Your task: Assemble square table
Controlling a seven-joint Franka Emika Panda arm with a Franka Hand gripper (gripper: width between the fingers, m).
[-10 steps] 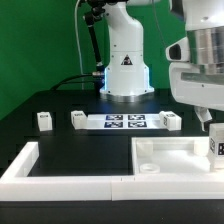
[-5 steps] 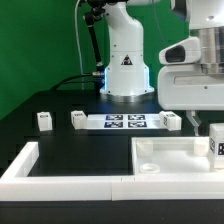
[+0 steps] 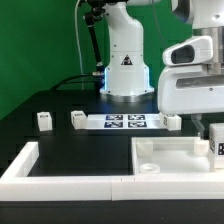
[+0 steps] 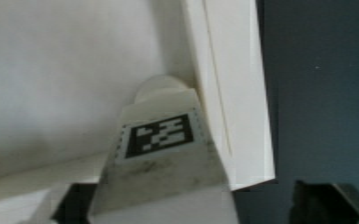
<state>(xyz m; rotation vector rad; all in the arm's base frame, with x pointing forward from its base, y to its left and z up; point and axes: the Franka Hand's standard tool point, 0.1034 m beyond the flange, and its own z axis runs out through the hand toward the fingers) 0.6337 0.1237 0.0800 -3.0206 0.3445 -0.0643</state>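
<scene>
The square table's white panel (image 3: 168, 156) with its raised rim lies at the front on the exterior view's right. One white tagged leg (image 3: 218, 147) stands at its far right edge, next to the rim (image 4: 224, 90). My gripper (image 3: 209, 131) hangs right over that leg. In the wrist view the leg (image 4: 158, 135) sits between my two dark fingers (image 4: 329, 203), and a narrow dark gap shows beside one finger. The gripper (image 4: 194, 206) is open around the leg. Three more legs (image 3: 43, 121) (image 3: 77, 119) (image 3: 172, 122) lie on the black table further back.
The marker board (image 3: 125, 122) lies flat between the back legs. A long white L-shaped border wall (image 3: 60, 168) runs along the front and the exterior view's left. The robot base (image 3: 125, 65) stands behind the marker board.
My gripper has turned over the leg at the panel's right edge. Nothing else has moved.
</scene>
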